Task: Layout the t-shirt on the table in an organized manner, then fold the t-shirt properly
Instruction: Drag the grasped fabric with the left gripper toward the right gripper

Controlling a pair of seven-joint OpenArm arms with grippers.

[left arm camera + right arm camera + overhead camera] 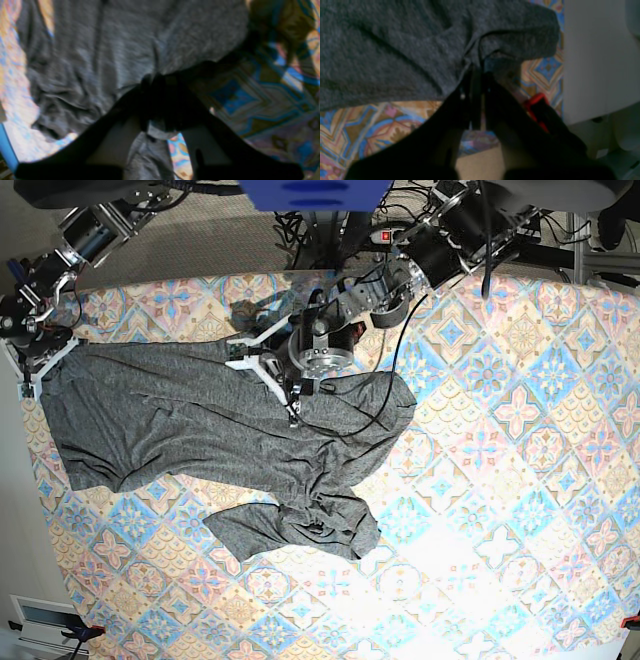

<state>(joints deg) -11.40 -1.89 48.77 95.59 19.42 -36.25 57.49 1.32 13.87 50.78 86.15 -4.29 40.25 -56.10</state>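
Heathered dark-grey jersey t-shirt (200, 430) sprawls across my frame's left half; both the left gripper (160, 82) and the right gripper (476, 75) pinch its edges; the pastel tile-pattern table (520, 480) lies bare rightward.

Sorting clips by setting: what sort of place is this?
Probably a robot lab or test room: two arms over a table in patterned cloth, a t-shirt, loose cables behind.

The grey t-shirt (180, 425) lies crumpled across the left half of the patterned tabletop (500, 480). The right end effector (32, 385) grips its far-left corner; the left end effector (293, 412) pinches fabric near its middle.
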